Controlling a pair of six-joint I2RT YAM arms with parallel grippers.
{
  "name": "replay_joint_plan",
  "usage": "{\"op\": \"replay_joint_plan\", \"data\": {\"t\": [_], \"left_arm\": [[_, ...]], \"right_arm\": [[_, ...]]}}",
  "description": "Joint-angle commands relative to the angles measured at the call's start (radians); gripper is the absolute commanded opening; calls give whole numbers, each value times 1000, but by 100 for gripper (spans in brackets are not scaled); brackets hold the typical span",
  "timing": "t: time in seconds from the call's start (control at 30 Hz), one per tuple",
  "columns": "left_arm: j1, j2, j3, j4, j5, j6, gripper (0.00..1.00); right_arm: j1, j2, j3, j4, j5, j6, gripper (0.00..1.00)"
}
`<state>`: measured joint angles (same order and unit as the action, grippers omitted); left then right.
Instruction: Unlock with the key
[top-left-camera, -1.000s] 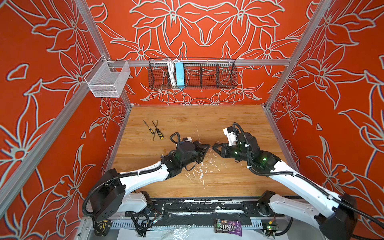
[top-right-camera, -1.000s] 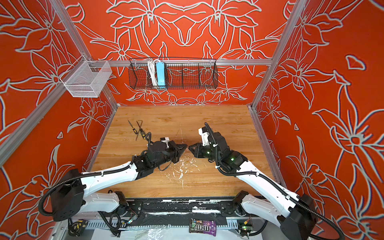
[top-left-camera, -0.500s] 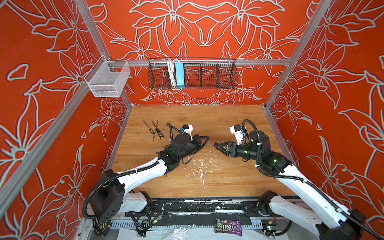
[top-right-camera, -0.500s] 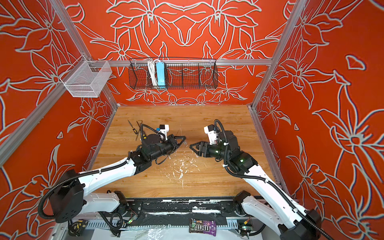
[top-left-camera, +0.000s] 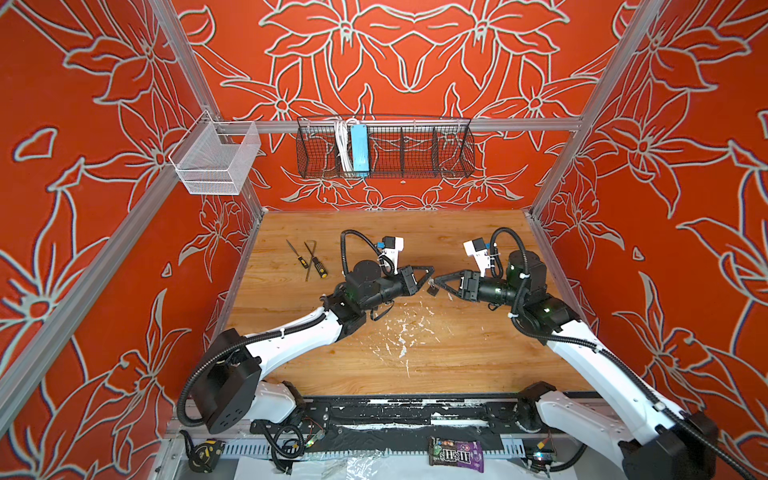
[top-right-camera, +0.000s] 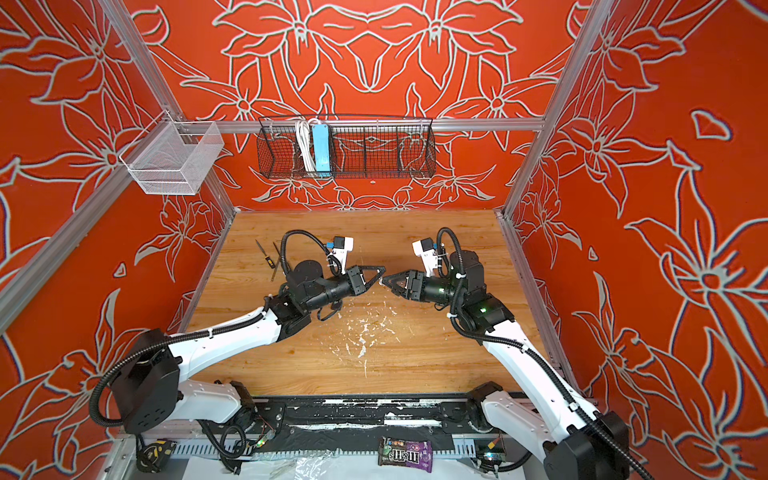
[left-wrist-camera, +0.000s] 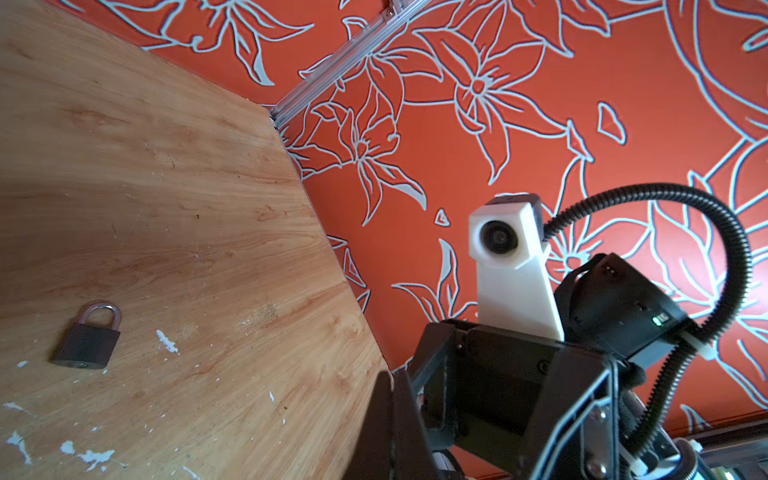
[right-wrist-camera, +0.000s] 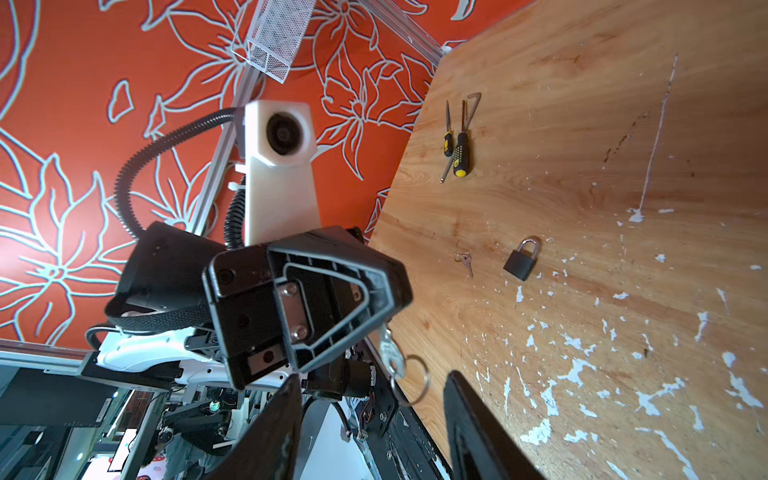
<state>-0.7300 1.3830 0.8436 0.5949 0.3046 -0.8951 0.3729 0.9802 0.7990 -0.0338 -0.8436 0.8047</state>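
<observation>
A small silver key (right-wrist-camera: 388, 349) on a ring hangs from the tips of my left gripper (left-wrist-camera: 392, 376), whose jaws are pressed together on it. The left wrist view does not show the key itself. My right gripper (right-wrist-camera: 372, 378) is open, one finger on each side of the key's ring without touching it. In both top views the two grippers (top-left-camera: 430, 272) (top-left-camera: 439, 283) (top-right-camera: 382, 270) meet tip to tip above the middle of the table. A dark padlock (left-wrist-camera: 87, 340) (right-wrist-camera: 521, 259) (top-left-camera: 433, 291) with its silver shackle closed lies flat on the wood below them.
A second small key (right-wrist-camera: 465, 262) lies on the wood beside the padlock. Two screwdrivers (top-left-camera: 316, 266) (right-wrist-camera: 459, 153) and a hex key lie at the back left. A black wire basket (top-left-camera: 384, 145) and a white mesh basket (top-left-camera: 216, 162) hang on the walls. White paint flecks mark the near table.
Both grippers have risen and moved toward the back, and their tips are still close together. The right jaws have opened wider. The left gripper stays shut.
</observation>
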Motion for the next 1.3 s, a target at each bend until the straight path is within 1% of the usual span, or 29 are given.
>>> {"op": "replay_joint_plan", "data": {"t": [0.0, 0.3, 0.4, 0.47, 0.53, 0.67, 0.83, 1.03, 1.27], "left_arm": [[5, 14, 35, 75, 24, 33, 0], [5, 36, 55, 109, 53, 35, 0], [5, 33, 58, 107, 53, 38, 0], [4, 31, 60, 102, 56, 39, 0], [4, 36, 65, 105, 60, 38, 0], [4, 43, 73, 108, 66, 35, 0], [4, 45, 80, 105, 67, 38, 0], [4, 46, 80, 109, 62, 39, 0], [3, 49, 80, 119, 73, 38, 0]], "right_arm": [[-17, -10, -26, 67, -31, 5, 52], [-29, 0, -65, 193, -72, 55, 42], [-29, 4, -75, 235, -91, 71, 37], [-31, 7, -76, 241, -91, 73, 32], [-31, 13, -78, 244, -87, 76, 29], [-31, 27, -90, 295, -102, 107, 27], [-32, 29, -98, 306, -96, 112, 23], [-34, 27, -115, 345, -97, 133, 13], [-37, 33, -112, 354, -92, 134, 11]]}}
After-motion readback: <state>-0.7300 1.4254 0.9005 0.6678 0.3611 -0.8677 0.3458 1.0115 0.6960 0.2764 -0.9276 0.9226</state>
